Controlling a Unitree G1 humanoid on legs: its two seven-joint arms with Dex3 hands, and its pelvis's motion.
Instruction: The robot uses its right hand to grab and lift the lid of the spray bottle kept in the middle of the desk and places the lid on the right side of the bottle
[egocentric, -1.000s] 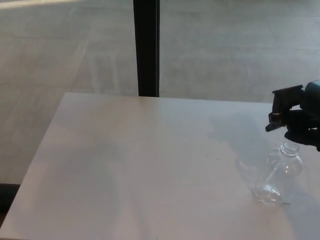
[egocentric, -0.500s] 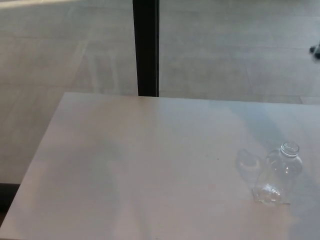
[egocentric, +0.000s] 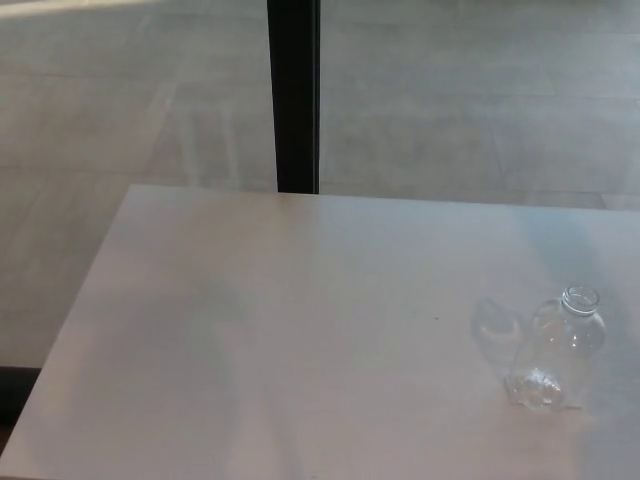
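clear bottle stands uncapped on the desk; both hands out of view.

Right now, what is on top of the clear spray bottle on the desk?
Nothing sits on the bottle: its round neck stands open, without the spray lid. The lid and both robot hands are out of view, so I cannot say where the lid is.
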